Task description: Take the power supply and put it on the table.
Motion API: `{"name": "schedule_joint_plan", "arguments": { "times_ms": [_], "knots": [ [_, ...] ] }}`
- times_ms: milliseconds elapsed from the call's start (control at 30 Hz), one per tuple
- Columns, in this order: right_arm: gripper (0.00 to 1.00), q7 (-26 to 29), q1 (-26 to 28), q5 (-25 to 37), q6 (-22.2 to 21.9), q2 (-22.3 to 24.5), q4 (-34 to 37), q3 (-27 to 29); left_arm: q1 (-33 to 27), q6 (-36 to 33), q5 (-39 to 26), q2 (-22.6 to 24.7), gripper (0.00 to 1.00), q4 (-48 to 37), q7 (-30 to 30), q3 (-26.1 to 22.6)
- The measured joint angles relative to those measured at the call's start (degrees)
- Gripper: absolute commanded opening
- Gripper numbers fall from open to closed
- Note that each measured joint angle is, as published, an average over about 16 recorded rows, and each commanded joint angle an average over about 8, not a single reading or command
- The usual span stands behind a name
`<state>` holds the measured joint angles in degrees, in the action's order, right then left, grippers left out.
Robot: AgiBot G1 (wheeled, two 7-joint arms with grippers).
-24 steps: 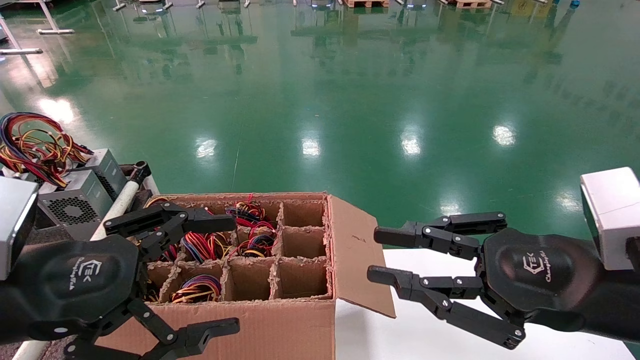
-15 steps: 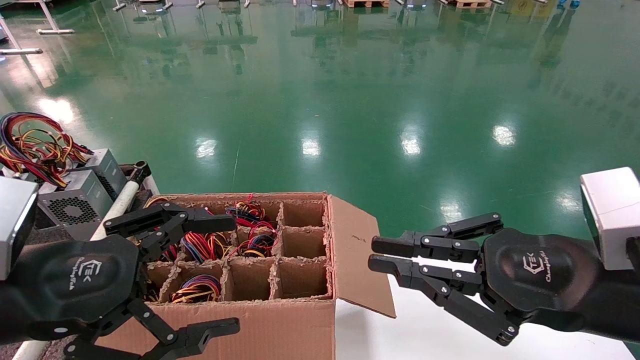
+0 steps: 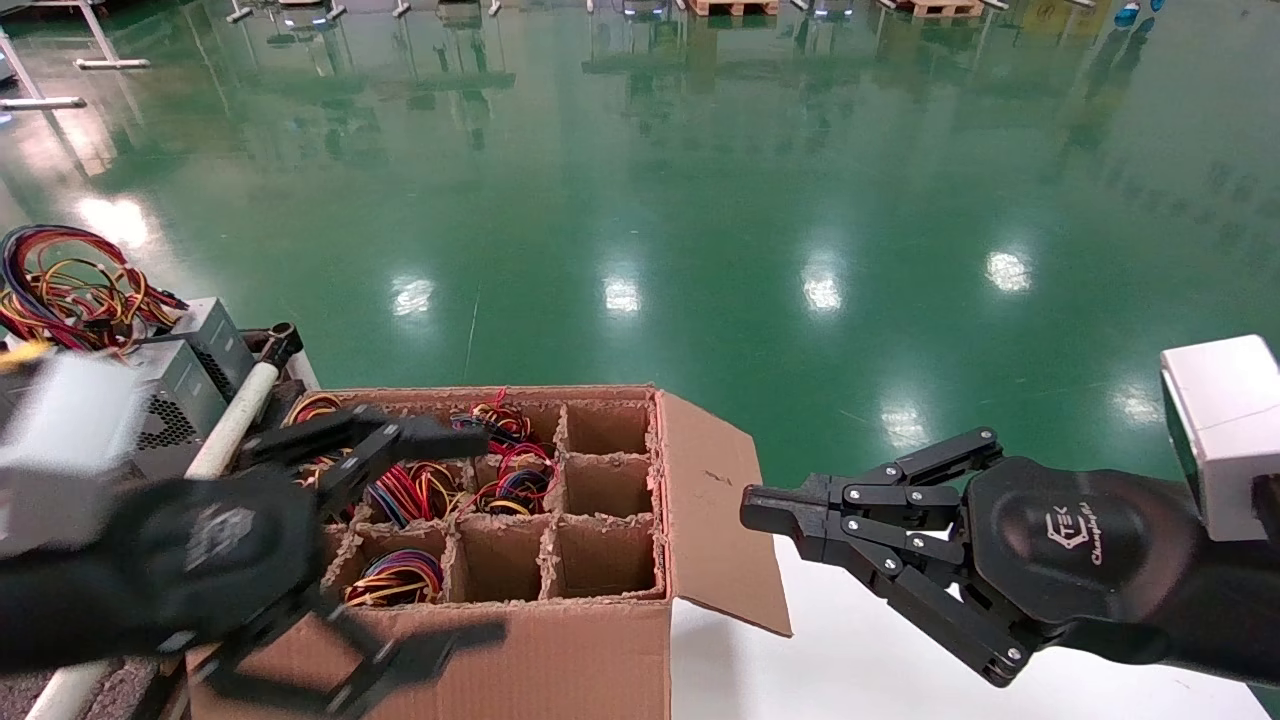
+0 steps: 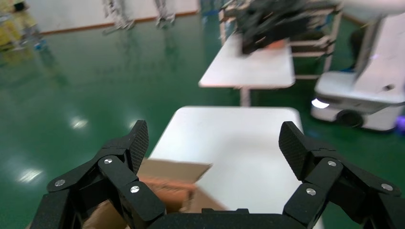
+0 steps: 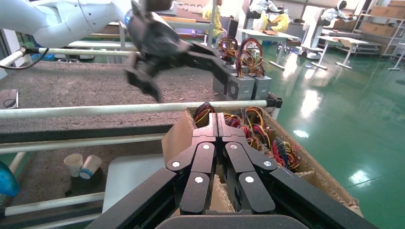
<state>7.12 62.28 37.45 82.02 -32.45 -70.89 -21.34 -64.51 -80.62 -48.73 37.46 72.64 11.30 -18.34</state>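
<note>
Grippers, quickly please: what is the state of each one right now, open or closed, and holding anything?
Left gripper: jaws open wide, holding nothing, above the cardboard box.
Right gripper: jaws closed together, holding nothing, beside the box's flap.

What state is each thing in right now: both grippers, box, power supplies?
left gripper: open, empty, over the box's left cells.
right gripper: shut, empty, beside the box flap.
cardboard box: open, flap folded out; left cells hold wire coils, right cells empty.
power supplies: upright on the table by the white rail, ungrasped.
</note>
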Motion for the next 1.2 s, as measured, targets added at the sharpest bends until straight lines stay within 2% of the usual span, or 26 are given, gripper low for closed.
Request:
{"name": "schedule_joint_plan", "arguments": {
  "times_ms": [400, 433, 667, 700, 1200],
  "knots": [
    [0.01, 0.0, 0.0, 0.0, 0.0, 0.0, 0.0, 0.0, -9.7, 4.4, -14.2, 7.1, 1.00, -7.3, -0.3, -6.3],
    [0.11, 0.0, 0.0, 0.0, 0.0, 0.0, 0.0, 0.0, -10.5, 4.4, -15.2, 7.8, 1.00, -8.3, -0.6, -6.8],
    [0.97, 0.0, 0.0, 0.0, 0.0, 0.0, 0.0, 0.0, -15.4, 4.1, -20.4, 12.3, 1.00, -16.3, -3.5, -9.7],
    [1.00, 0.0, 0.0, 0.0, 0.0, 0.0, 0.0, 0.0, -16.0, 4.1, -20.9, 12.9, 1.00, -17.4, -4.0, -10.0],
    [1.00, 0.0, 0.0, 0.0, 0.0, 0.0, 0.0, 0.0, -21.5, 4.6, -26.1, 18.9, 1.00, -31.8, -11.1, -12.7]
  ]
}}
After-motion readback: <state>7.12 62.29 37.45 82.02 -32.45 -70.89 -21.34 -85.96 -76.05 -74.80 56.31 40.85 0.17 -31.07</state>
